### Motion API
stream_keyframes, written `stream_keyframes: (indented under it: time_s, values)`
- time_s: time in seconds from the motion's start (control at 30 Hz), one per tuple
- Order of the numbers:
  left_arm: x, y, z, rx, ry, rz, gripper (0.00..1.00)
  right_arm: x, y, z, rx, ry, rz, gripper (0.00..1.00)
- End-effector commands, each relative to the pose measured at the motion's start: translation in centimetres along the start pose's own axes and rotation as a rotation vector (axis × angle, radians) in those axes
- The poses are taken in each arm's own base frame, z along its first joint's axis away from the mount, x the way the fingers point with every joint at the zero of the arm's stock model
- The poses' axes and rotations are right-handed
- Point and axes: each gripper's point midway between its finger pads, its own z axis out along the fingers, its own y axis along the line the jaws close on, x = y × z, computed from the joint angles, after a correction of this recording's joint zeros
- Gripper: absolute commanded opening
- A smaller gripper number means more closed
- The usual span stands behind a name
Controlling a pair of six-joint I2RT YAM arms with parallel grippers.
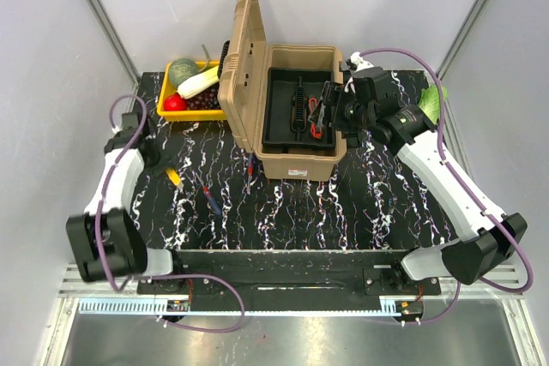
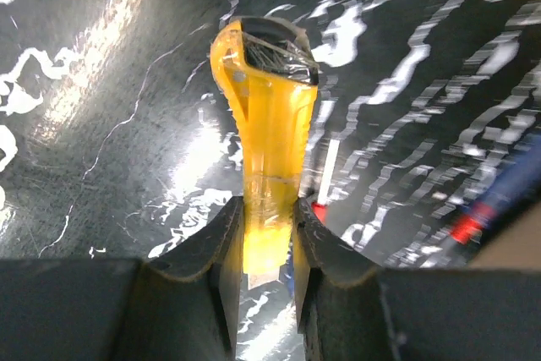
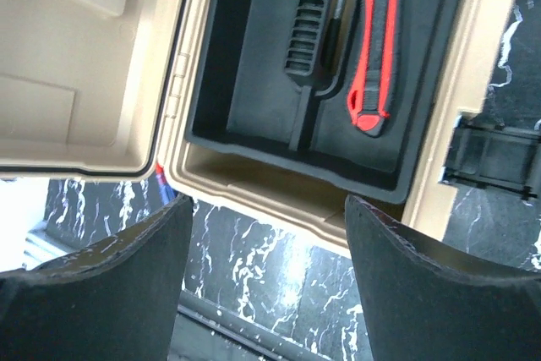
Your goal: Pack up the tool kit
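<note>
Top external view: I see the tan toolbox (image 1: 300,163) open at upper centre of the frame.
Its lid (image 1: 243,66) stands upright on the left, and the black tray (image 1: 279,130) inside holds a red utility knife (image 3: 376,40). My right gripper (image 3: 269,205) hangs over the box's rim, jaws spread wide with nothing between them. My left gripper (image 2: 269,217) is clamped on a yellow-handled tool (image 2: 269,107) above the marbled table (image 2: 101,124), lower left of the box.

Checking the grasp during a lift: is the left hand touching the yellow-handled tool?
Touching. The left wrist view shows both fingers of the left hand pressed against the sides of the yellow-handled tool, no gap visible.
</note>
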Motion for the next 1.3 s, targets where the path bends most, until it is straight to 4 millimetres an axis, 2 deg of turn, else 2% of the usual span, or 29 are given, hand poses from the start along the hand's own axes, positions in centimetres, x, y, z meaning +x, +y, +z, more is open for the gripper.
stream_keyframes:
  time_s: [0.0, 0.1, 0.17, 0.2, 0.3, 0.47, 0.63, 0.83, 1.1, 1.27]
  values:
    - [-2.9, -3.4, -9.2, 0.220, -0.186, 0.048, 0.04, -1.3, 3.4, -1.3, -0.175, -0.014, -0.043, 0.77]
    - [-3.5, -5.3, -15.5, 0.382, -0.296, 0.091, 0.07, -0.9, 5.8, -1.8, -0.319, 0.016, -0.089, 0.73]
    - [-4.0, -6.7, -20.8, 0.504, -0.393, 0.120, 0.08, -1.1, 7.6, -2.5, -0.418, 0.016, -0.104, 0.73]
    - [-4.0, -7.2, -23.5, 0.568, -0.446, 0.141, 0.09, -1.3, 8.4, -3.0, -0.463, 0.012, -0.106, 0.73]
    - [-3.4, -9.1, -30.0, 0.742, -0.528, 0.222, 0.10, -1.4, 10.5, -4.1, -0.588, 0.020, -0.111, 0.74]
    - [-0.3, -13.2, -38.3, 1.067, -0.552, 0.396, 0.10, -2.1, 13.0, -6.2, -0.733, 0.014, -0.097, 0.75]
    - [3.7, -15.6, -44.0, 1.381, -0.464, 0.529, 0.10, -3.3, 15.1, -9.6, -0.872, -0.032, -0.097, 0.77]
    - [7.9, -17.7, -46.9, 1.639, -0.280, 0.601, 0.12, -5.3, 18.3, -16.4, -1.143, -0.203, -0.186, 0.93]
    - [11.9, -21.8, -45.4, 1.680, -0.061, 0.655, 0.13, -6.0, 19.7, -18.2, -1.216, -0.234, -0.253, 0.95]
    - [14.0, -23.5, -45.0, 1.697, 0.038, 0.703, 0.11, -4.9, 20.3, -18.9, -1.280, -0.215, -0.298, 0.95]
